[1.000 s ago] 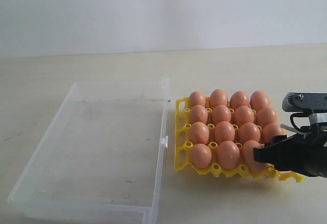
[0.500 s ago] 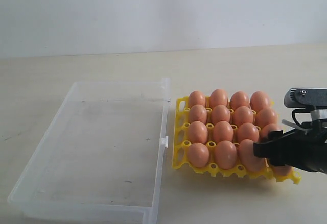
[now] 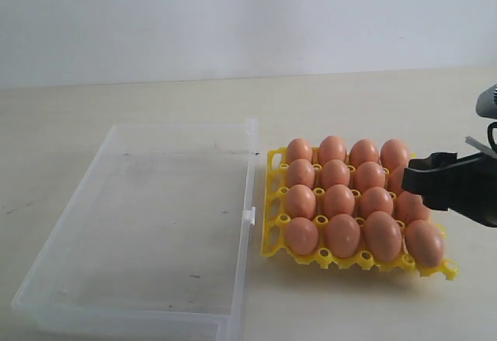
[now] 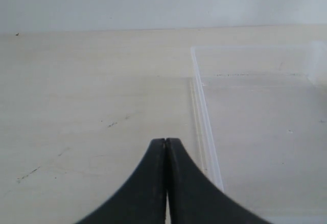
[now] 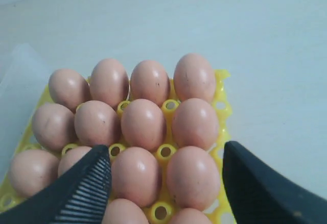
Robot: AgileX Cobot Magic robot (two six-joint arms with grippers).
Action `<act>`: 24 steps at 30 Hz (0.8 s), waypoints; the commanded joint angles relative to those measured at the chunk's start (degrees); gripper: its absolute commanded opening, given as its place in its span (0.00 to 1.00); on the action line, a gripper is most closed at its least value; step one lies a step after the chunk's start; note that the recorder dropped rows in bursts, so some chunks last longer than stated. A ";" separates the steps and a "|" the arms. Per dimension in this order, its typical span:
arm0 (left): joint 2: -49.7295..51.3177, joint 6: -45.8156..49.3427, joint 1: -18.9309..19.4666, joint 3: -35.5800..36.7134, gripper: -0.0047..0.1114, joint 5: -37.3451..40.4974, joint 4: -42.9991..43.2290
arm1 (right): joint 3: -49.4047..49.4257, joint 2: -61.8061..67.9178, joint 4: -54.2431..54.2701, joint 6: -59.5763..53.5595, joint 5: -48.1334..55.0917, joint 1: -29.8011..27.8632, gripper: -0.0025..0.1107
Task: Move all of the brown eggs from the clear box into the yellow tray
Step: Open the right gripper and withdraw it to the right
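Sixteen brown eggs [image 3: 342, 235] sat in your yellow tray [image 3: 345, 262], one in each cup of its four-by-four grid, all standing on end. Every egg you could see was in that tray. Two eggs on its right side, in the second and third rows from the back, were partly hidden in the exterior view behind the dark bulk of your right arm.

Your clear box [image 3: 155, 224] lay on the pale worktop [image 3: 349, 100] just to the left of the tray, its long wall running alongside the tray's left edge. I could not tell whether the two touched. A small latch [image 3: 248, 217] stuck out from that wall toward the tray. Only faint scuffs and specks showed on the box floor.

Your right fingers [image 5: 82, 188] hung over the right part of the tray, spread wide apart and gripping nothing. In the right wrist view the eggs showed plainly in the gap between them, and neither finger touched an egg there.

Your left fingers [image 4: 148, 183] were pressed together, tip against tip, with nothing between them. They hovered over bare worktop just outside one wall of the clear box, well apart from the tray.
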 commanded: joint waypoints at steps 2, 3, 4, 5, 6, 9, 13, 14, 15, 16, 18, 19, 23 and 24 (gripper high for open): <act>-0.32 0.18 0.06 -0.23 0.04 -0.44 -0.14 | -0.46 -2.66 -0.49 0.48 1.30 -0.25 0.53; -0.32 0.18 0.06 -0.23 0.04 -0.44 -0.14 | -0.46 -2.79 -0.49 0.48 1.42 -0.25 0.52; -0.32 0.18 0.06 -0.23 0.04 -0.44 -0.14 | -0.46 -3.03 -0.49 0.48 1.54 -0.25 0.51; -0.32 0.18 0.06 -0.23 0.04 -0.44 -0.14 | -0.46 -3.29 -0.49 0.48 1.78 -0.25 0.51; -0.32 0.18 0.06 -0.23 0.04 -0.44 -0.14 | -0.46 -3.55 -0.49 0.48 1.91 -0.25 0.50; -0.32 0.18 0.06 -0.23 0.04 -0.44 -0.14 | -0.46 -4.70 -0.69 0.48 2.04 -0.12 0.49; -0.32 0.18 0.06 -0.23 0.04 -0.44 -0.14 | -0.46 -7.54 -2.86 3.16 2.46 -0.12 0.44; -0.32 0.18 0.06 -0.23 0.04 -0.44 -0.14 | -0.46 -8.85 -3.01 3.29 2.72 -0.12 0.40; -0.32 0.18 0.06 -0.23 0.04 -0.44 -0.14 | -0.46 -10.37 -3.04 3.29 3.01 -0.12 0.35; -0.32 0.18 0.06 -0.23 0.04 -0.44 -0.14 | -0.46 -12.05 -3.33 3.29 3.32 -0.12 0.29; -0.32 0.18 0.06 -0.23 0.04 -0.44 -0.14 | -0.46 -15.75 -3.33 2.67 4.68 -0.12 0.18; -0.32 0.18 0.06 -0.23 0.04 -0.44 -0.14 | -0.46 -17.69 -3.33 1.74 5.35 -0.12 0.11; -0.32 0.18 0.06 -0.23 0.04 -0.44 -0.14 | -0.46 -25.56 -3.33 -0.77 8.36 -0.12 0.02; -0.32 0.18 0.06 -0.23 0.04 -0.44 -0.14 | -0.46 -27.61 -3.33 -1.29 9.30 -0.12 0.02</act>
